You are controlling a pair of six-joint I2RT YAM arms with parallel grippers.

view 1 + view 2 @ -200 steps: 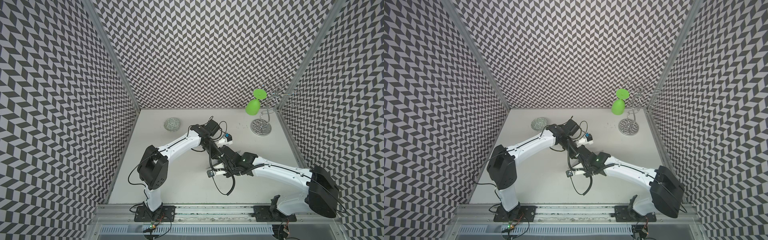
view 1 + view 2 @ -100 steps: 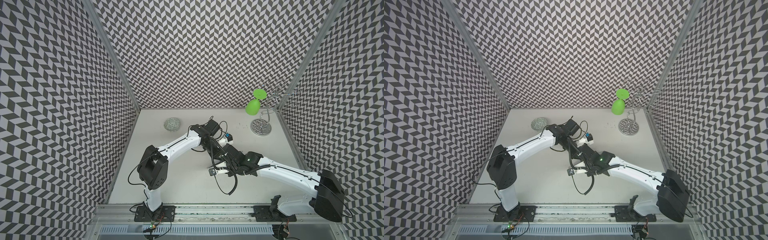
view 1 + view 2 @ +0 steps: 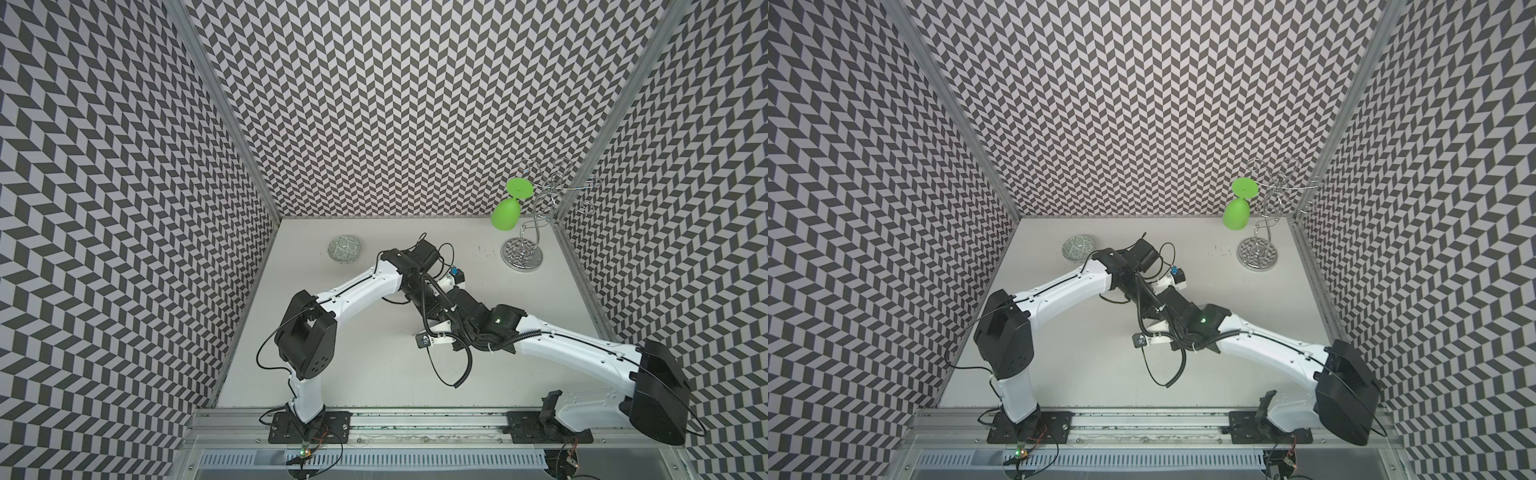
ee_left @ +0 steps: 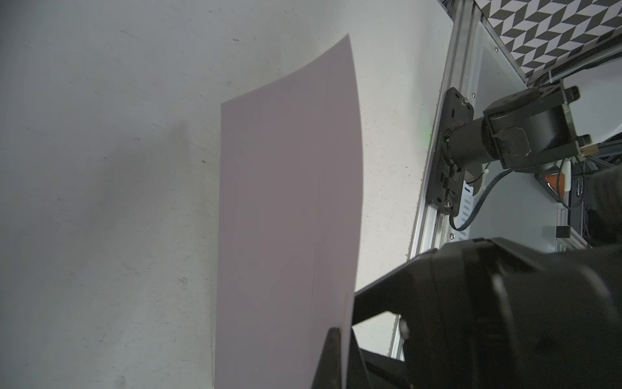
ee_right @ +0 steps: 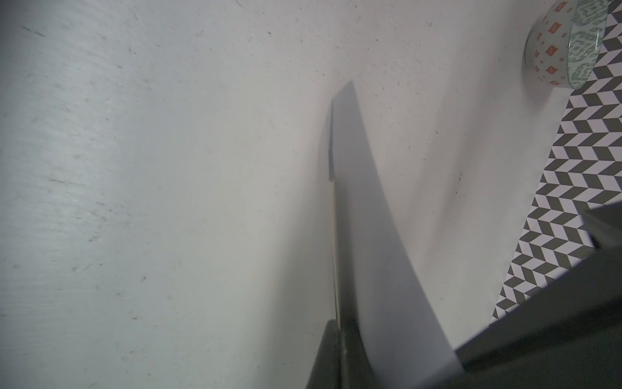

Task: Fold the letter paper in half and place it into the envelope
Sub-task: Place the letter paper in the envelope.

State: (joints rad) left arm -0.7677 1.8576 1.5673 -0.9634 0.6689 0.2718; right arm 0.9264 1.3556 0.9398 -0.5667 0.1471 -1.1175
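Pinching the matte, gently bowed grey-lavender envelope (image 4: pixel 286 202), left claw (image 4: pixel 337 340) and right claw (image 5: pixel 339 328) clamp its edge.

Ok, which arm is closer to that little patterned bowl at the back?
Left. The left arm has its bent wrist just beside the bowl; the right arm comes in from the opposite side and ends mid-table, farther away.

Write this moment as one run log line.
left tool: shut on envelope | right tool: shut on same envelope | envelope: held above table
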